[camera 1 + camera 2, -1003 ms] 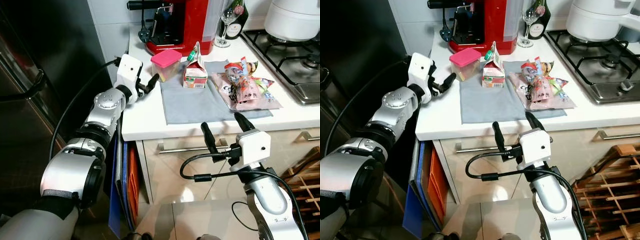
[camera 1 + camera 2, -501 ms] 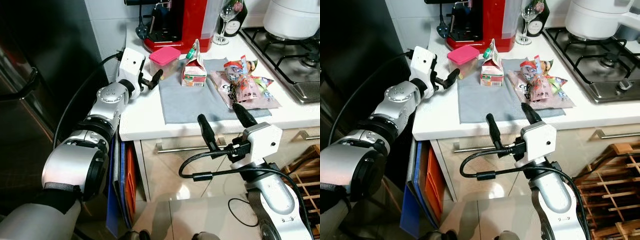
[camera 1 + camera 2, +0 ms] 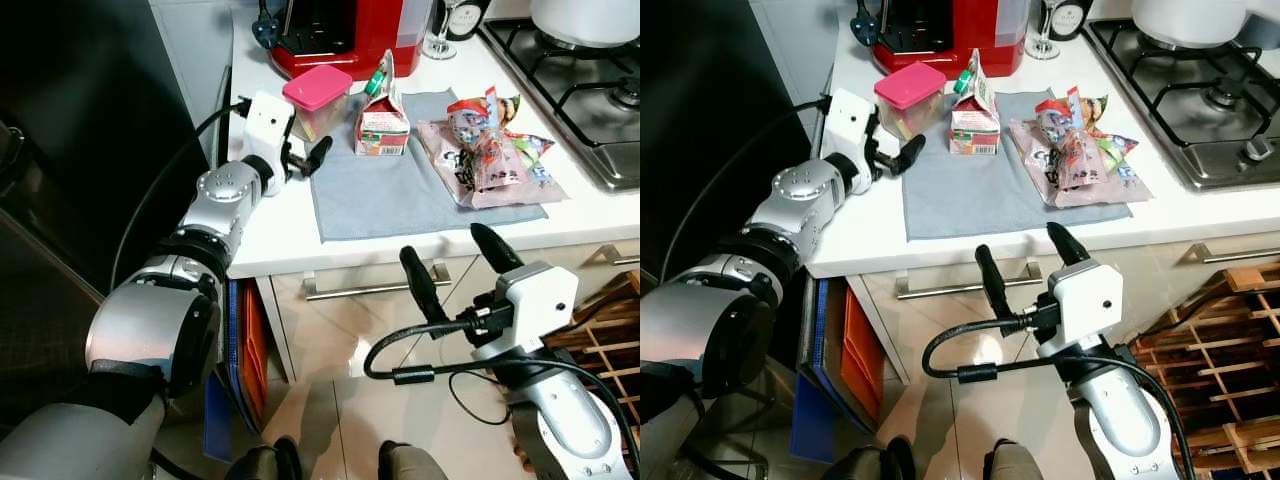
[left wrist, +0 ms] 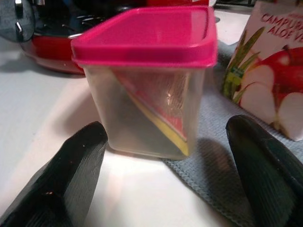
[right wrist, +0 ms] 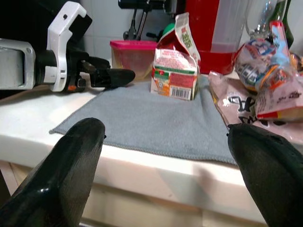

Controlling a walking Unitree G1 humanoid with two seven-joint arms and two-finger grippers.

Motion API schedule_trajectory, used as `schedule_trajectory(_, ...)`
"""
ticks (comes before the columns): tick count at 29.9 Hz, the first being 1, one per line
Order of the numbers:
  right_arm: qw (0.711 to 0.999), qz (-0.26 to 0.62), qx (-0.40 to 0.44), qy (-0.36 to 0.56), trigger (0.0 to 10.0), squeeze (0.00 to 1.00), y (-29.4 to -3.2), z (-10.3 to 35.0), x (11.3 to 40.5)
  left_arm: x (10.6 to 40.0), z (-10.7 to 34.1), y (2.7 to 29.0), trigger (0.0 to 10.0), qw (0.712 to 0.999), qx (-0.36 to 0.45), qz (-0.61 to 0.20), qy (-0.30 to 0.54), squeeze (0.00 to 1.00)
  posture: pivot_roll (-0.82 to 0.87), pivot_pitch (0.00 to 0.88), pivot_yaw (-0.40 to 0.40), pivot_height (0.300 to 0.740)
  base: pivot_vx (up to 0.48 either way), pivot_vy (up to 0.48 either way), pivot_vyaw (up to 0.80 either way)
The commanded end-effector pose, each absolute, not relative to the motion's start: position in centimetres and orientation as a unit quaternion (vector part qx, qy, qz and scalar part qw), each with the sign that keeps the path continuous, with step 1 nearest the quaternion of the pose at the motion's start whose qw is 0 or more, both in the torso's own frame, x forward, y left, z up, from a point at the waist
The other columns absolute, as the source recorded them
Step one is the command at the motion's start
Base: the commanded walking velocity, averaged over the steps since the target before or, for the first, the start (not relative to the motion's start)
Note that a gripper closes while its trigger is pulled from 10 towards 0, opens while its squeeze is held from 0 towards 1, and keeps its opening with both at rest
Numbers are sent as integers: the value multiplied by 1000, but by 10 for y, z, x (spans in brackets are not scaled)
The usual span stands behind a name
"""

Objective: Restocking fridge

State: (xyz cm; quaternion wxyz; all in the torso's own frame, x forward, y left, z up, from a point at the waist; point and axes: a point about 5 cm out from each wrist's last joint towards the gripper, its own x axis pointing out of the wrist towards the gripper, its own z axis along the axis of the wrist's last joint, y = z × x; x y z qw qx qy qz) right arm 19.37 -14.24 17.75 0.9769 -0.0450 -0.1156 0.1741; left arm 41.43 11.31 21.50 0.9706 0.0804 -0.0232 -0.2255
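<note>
Left gripper [image 4: 165,189] is open in front of pink-lidded container [image 4: 149,80].

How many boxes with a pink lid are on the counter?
1. The box with the pink lid sits at the grey cloth's corner, beside the juice carton, just in front of the robot's open left hand. Others could hide behind the red machine.

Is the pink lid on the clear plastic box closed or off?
Closed: the pink lid sits flat on the clear plastic box, covering its whole rim.
</note>
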Motion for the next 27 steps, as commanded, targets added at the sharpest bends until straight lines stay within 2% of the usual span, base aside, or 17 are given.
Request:
schedule_trajectory(1,976,181,-42,-115,10000,0,-140,180,189,416,218,118,10000,973,86,-214,-24,0,-350,218,74,740,0,0,0)
schedule_trajectory(10,978,179,-45,-101,10000,0,-141,179,183,417,225,121,10000,977,64,-200,-38,0,-364,237,74,740,0,0,0)
schedule_trajectory(17,978,178,-46,-95,10000,0,-141,179,180,418,233,117,10000,975,79,-198,-56,0,-369,245,78,740,0,0,0)
schedule_trajectory(18,978,178,-47,-94,10000,0,-141,178,180,418,234,115,0,975,76,-199,-58,0,-371,244,79,740,0,0,0)
schedule_trajectory(27,979,176,-50,-92,10000,0,-141,178,180,419,244,104,0,971,82,-217,-65,0,-374,231,78,740,0,0,0)
